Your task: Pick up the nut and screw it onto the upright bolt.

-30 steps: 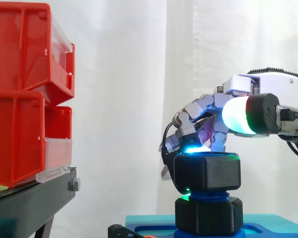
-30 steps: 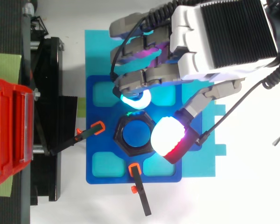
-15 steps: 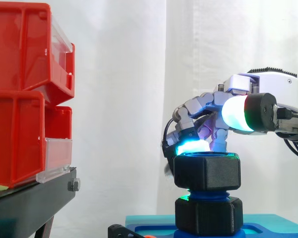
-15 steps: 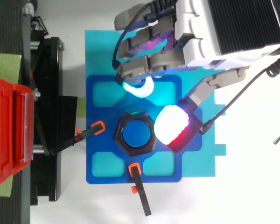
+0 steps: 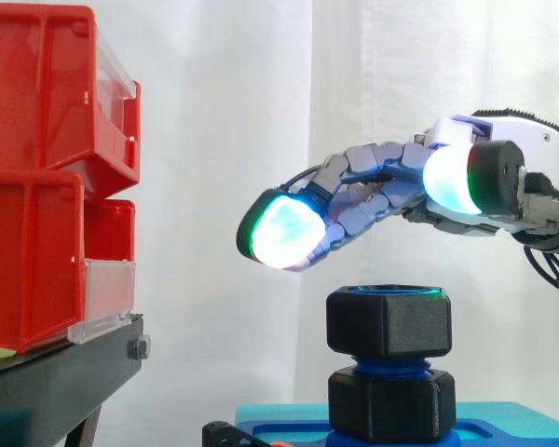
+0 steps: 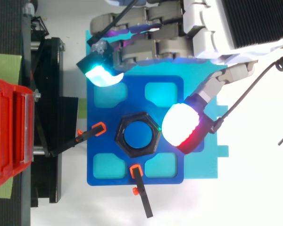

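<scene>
**Nut on the bolt, open hand above it**

The black six-sided plastic nut [image 5: 388,323] sits on top of the upright blue threaded bolt [image 5: 389,364]. A short piece of blue thread shows between it and a second black six-sided block [image 5: 391,405] below. In the top view the nut [image 6: 137,135] is at the centre of the dark blue square plate [image 6: 95,177], between four lighter pockets. The plate lies on a pale cyan board [image 6: 210,165]. Two black clamps with orange tips [image 6: 99,128] point at the nut from the plate's left and lower edges.

The robot hand [image 5: 373,191] is open and holds nothing. Its fingers are stretched almost straight and lie close together, and the glowing fingertips [image 5: 281,231] point to the left. The thumb stands apart from them, with its white and red pad [image 6: 181,127] just beside the nut's right side in the top view.

The important relation is vertical. In the side view the nut lies directly below the hand with a clear gap, so nothing touches it. From above, the fingers run along the plate's upper edge and end near its upper left corner. The nut is therefore off to the thumb's side of the fingers. The nut's axis is upright, the same as the bolt's.

I judge that the nut is already started on the thread. To turn it further, the hand would need to come down and close the fingers and thumb on opposite flats.
</scene>
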Controlling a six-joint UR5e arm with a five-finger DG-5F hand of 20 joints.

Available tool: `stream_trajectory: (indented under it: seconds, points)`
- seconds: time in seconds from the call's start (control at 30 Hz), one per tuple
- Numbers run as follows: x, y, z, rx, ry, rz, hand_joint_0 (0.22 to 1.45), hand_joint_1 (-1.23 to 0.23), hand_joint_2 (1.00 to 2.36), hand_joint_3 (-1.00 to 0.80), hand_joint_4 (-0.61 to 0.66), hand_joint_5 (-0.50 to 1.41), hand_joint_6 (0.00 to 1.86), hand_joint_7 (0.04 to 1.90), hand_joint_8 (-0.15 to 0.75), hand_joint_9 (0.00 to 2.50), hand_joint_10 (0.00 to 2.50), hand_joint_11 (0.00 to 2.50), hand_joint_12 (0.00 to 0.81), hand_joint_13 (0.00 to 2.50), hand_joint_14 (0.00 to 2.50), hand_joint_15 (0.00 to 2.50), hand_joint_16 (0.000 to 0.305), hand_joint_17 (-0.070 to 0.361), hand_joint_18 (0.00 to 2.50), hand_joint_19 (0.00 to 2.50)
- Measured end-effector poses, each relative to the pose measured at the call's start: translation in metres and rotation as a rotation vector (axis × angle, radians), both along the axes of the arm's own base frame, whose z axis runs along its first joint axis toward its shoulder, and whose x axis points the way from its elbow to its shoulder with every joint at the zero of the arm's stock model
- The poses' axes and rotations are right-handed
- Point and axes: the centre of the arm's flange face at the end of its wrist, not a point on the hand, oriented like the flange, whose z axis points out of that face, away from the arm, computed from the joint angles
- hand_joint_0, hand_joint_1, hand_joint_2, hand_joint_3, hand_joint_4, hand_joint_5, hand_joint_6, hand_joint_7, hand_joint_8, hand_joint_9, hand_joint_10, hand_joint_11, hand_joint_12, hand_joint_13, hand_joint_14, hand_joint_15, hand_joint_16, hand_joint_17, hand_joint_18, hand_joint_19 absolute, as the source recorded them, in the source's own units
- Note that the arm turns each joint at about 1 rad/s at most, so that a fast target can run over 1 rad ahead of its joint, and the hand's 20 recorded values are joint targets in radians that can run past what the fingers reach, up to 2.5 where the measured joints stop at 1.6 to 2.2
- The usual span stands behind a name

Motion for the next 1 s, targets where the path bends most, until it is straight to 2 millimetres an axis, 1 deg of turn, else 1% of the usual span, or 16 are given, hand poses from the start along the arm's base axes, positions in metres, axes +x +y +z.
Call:
stream_trajectory:
  seconds: [0.07, 0.23, 0.4, 0.5, 0.53, 0.67, 1.0]
  points:
    - [0.0, 0.002, 0.0, 0.0, 0.0, 0.002, 0.46, -0.06, 1.0, -0.5, 0.11, -0.2, 0.5, 0.58, 0.195, 0.37, 0.0, 0.0, 0.309, 0.11, 0.0, 0.0, 0.04, 0.09, 0.0, 0.0]
    - [0.003, 0.014, 0.0, 0.003, 0.002, 0.013, 0.45, 0.0, 1.0, -0.5, 0.1, -0.21, 0.5, 0.58, 0.185, 0.24, 0.0, 0.0, 0.322, 0.0, 0.0, 0.0, 0.043, 0.096, 0.0, 0.0]
    - [0.005, 0.029, -0.001, 0.011, 0.01, 0.012, 0.45, 0.02, 1.0, -0.5, 0.12, -0.21, 0.5, 0.59, 0.186, 0.22, 0.0, 0.0, 0.324, 0.0, 0.0, 0.0, 0.044, 0.098, 0.0, 0.0]
    - [0.006, 0.036, -0.002, 0.015, 0.022, 0.007, 0.45, 0.02, 1.0, -0.5, 0.14, -0.19, 0.5, 0.63, 0.189, 0.22, 0.0, 0.0, 0.326, 0.0, 0.0, 0.0, 0.044, 0.098, 0.0, 0.0]
    - [0.006, 0.037, -0.003, 0.016, 0.026, 0.006, 0.45, 0.02, 1.0, -0.5, 0.15, -0.19, 0.5, 0.67, 0.196, 0.23, 0.0, 0.0, 0.326, 0.0, 0.0, 0.0, 0.043, 0.097, 0.0, 0.0]
    - [0.006, 0.041, -0.004, 0.018, 0.037, 0.006, 0.45, 0.02, 1.0, -0.5, 0.17, -0.17, 0.5, 0.74, 0.212, 0.25, 0.0, 0.0, 0.329, 0.0, 0.0, 0.0, 0.043, 0.097, 0.0, 0.0]
    - [0.005, 0.046, -0.007, 0.017, 0.062, 0.012, 0.46, 0.0, 1.0, -0.5, 0.2, -0.15, 0.5, 0.82, 0.224, 0.28, 0.0, 0.0, 0.327, 0.03, 0.0, 0.0, 0.042, 0.095, 0.0, 0.0]
